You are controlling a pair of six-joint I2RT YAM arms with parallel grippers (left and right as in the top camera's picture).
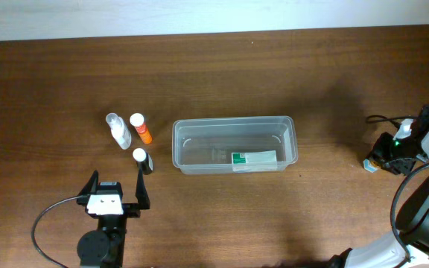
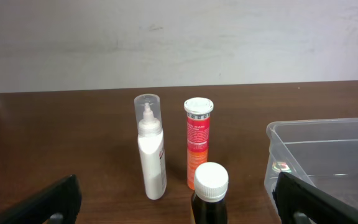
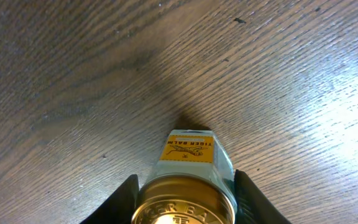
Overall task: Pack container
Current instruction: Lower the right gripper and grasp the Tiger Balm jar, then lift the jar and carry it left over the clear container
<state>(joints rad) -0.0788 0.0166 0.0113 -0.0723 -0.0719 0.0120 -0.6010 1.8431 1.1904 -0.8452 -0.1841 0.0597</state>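
Observation:
The clear plastic container (image 1: 233,126) stands mid-table with a green-and-white box (image 1: 254,159) inside; its corner shows in the left wrist view (image 2: 328,134). A clear-capped white bottle (image 1: 118,130) (image 2: 151,149), an orange tube (image 1: 141,128) (image 2: 197,143) and a dark bottle with a white cap (image 1: 142,158) (image 2: 210,186) stand left of it. My left gripper (image 1: 118,190) (image 2: 176,202) is open, its fingers pointing toward the dark bottle and apart from it. My right gripper (image 1: 382,158) (image 3: 185,199) is part open around a gold-lidded Tiger Balm jar (image 3: 188,168) at the far right.
The wooden table (image 1: 274,67) runs to a pale wall at the back. A black cable (image 1: 382,117) lies by the right arm. The right arm's base (image 1: 423,216) fills the lower right corner.

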